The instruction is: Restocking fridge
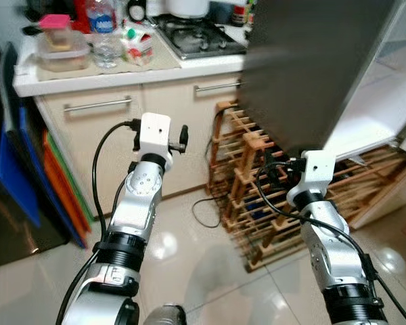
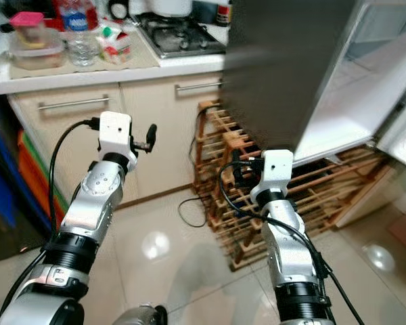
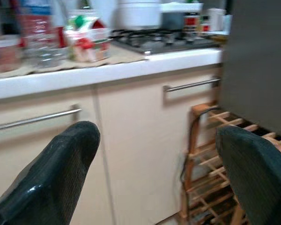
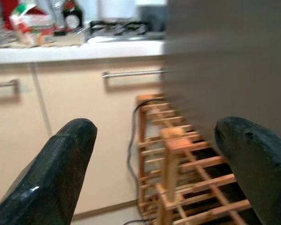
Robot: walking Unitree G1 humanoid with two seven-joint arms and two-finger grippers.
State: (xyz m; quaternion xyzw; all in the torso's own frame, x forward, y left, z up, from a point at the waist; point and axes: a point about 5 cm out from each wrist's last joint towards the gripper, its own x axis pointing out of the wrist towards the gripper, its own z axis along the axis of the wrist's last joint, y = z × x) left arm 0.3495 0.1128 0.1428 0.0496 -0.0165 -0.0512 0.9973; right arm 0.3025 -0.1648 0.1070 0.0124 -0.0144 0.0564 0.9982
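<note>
**Fridge door swung open on the right, both arms raised before it**

The fridge's side wall, a dark slab, stands upright, its edge near the counter; the white interior lies open to the right. The left gripper hangs released in front of the cabinet fronts, holding nothing. The right gripper, jaws also spread and empty, faces the wooden rack beneath the fridge. A carton, bottle and lidded tub sit on the counter. Bare tiled floor lies between the arms.
</note>
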